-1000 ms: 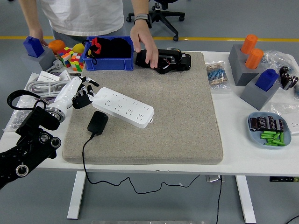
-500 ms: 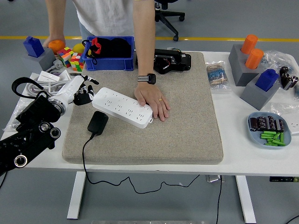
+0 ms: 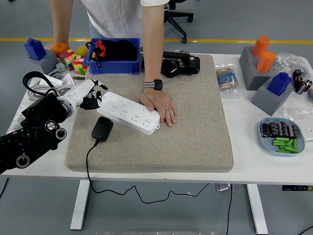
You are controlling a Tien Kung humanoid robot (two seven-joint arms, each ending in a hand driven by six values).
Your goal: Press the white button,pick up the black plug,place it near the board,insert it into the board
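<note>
Left robot hand [image 3: 91, 99]: at the power strip's left end, fingers curled, gripping nothing.
Power strip [image 3: 128, 112]: white, lying diagonally on the grey mat [image 3: 195, 127].
Person's hand [image 3: 159, 105]: flat on the strip's right end.
Black plug [image 3: 102, 129]: on the mat, just below the strip.
</note>
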